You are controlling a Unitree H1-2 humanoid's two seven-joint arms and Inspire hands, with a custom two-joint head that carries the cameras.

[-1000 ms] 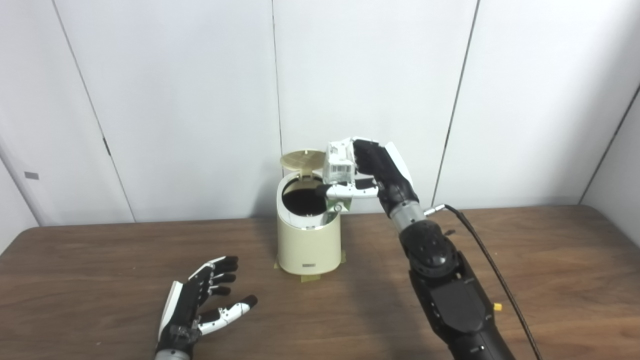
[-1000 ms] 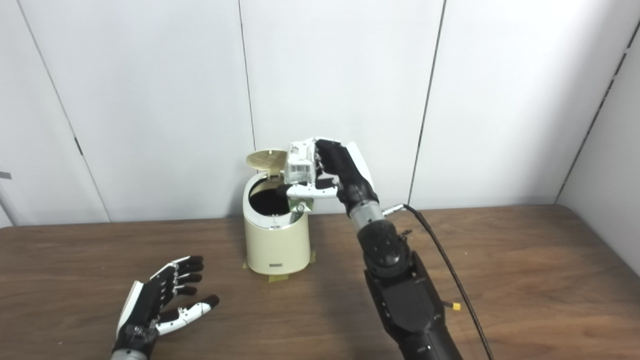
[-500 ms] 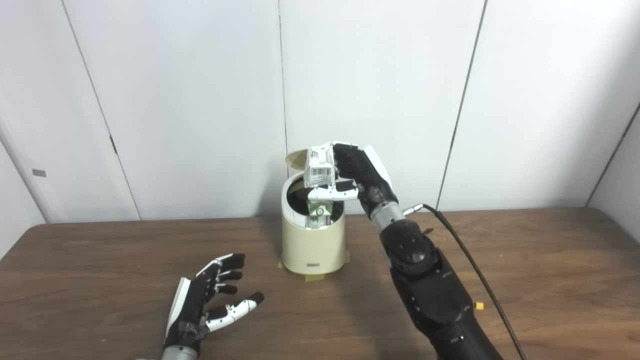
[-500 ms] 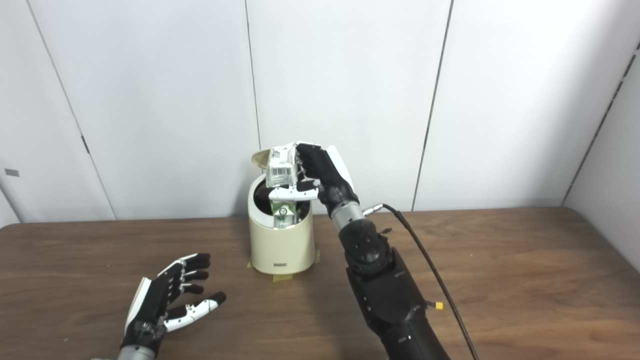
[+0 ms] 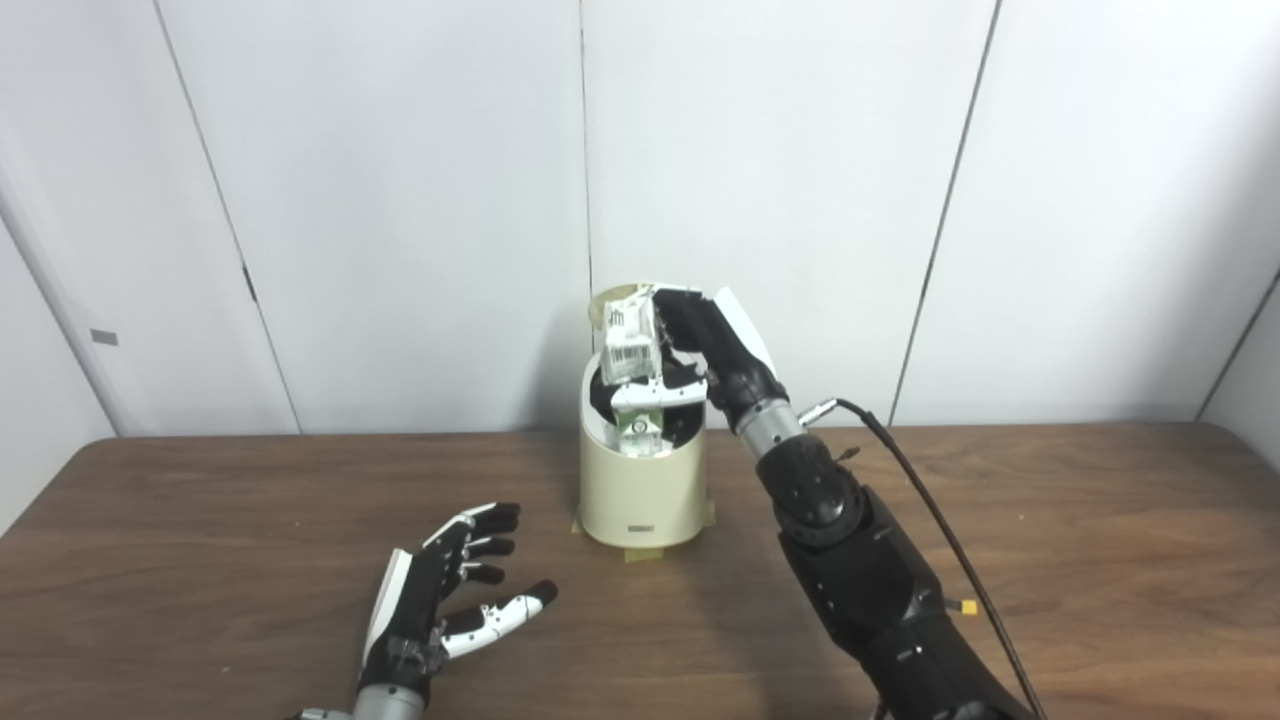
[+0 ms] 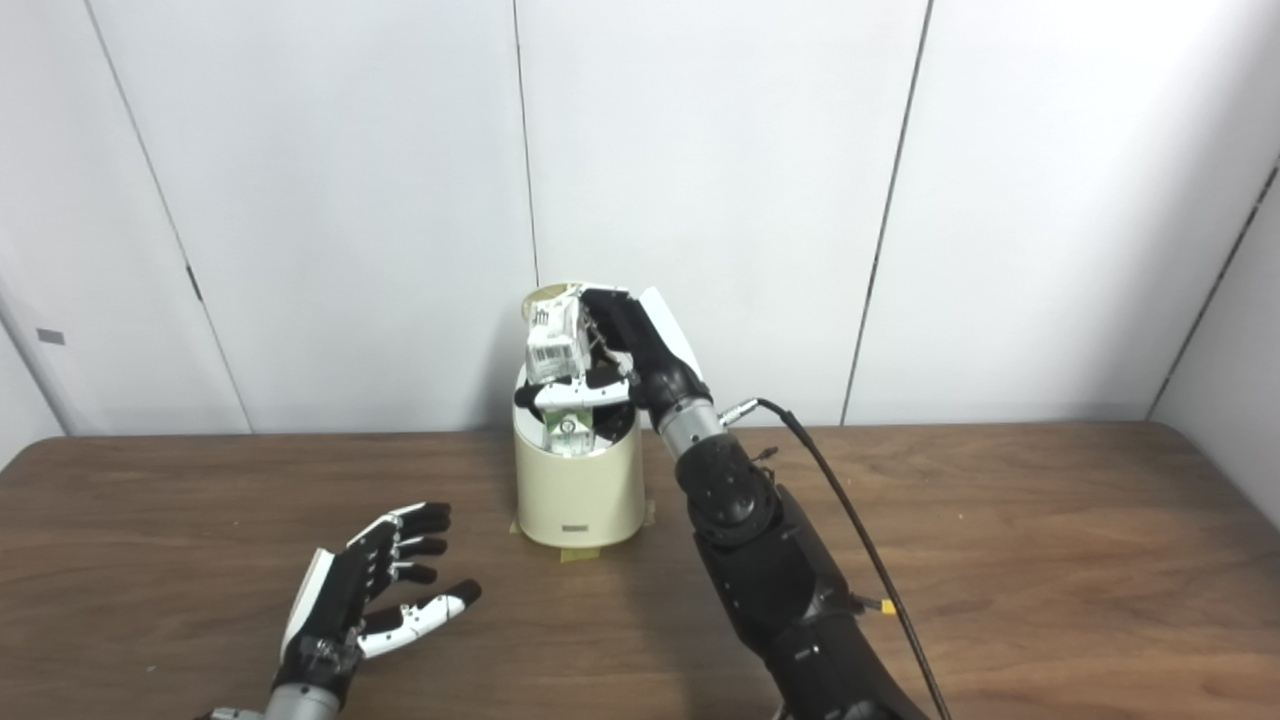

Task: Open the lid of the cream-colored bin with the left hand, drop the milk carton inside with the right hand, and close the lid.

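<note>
While its fingers and thumb stay wrapped around the milk carton (image 5: 632, 352), the right hand (image 5: 690, 345) holds it upright directly over the mouth of the cream-colored bin (image 5: 643, 480), with the carton's lower end dipping below the rim. Just behind the carton, the bin's lid (image 6: 545, 295) stands tipped up and back (only its edge shows). Farther out, the left hand (image 6: 365, 600) hovers just above the brown tabletop (image 5: 200, 560), holding nothing, fingers spread, near the front edge and well apart from the bin. Of the 3 steps, opening looks done; the drop appears almost ready, since the carton is not yet released. Closing the lid remains.
</note>
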